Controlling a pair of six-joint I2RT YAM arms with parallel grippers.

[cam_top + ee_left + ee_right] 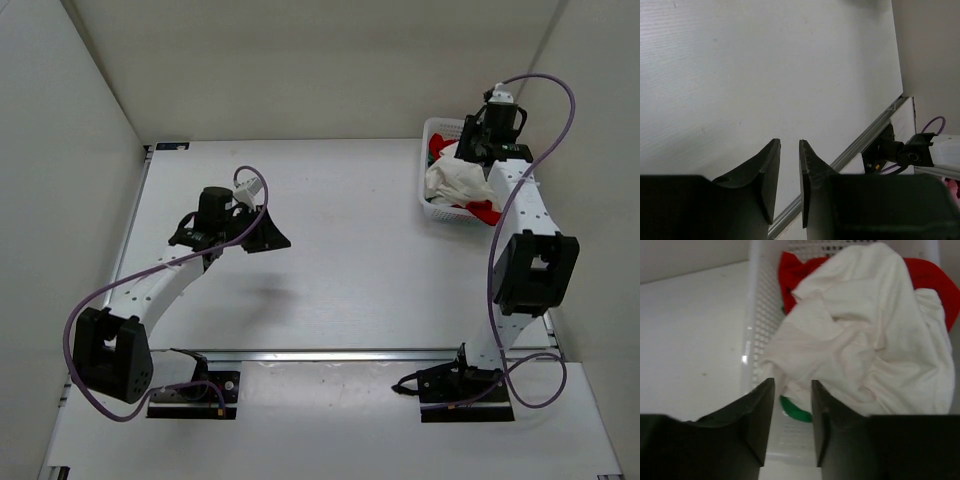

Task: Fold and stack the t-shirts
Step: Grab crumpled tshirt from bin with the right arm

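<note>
The off-white t-shirt (pixel 860 340) is heaped in the basket (pixel 754 330) just ahead of the right gripper (pixel 792 385), over the red t-shirt (pixel 795 267) and the green t-shirt (pixel 797 413). The jaws are narrowly parted and empty; they should be widened and only the top fold pinched.

I have bare table (pixel 360 260) between the two arms, free to cross. In the far right corner the basket (pixel 424 165) stands near the back wall (pixel 300 60); shirts (pixel 455 180) heap above its rim, and my right arm (pixel 522 200) hangs over them.
</note>
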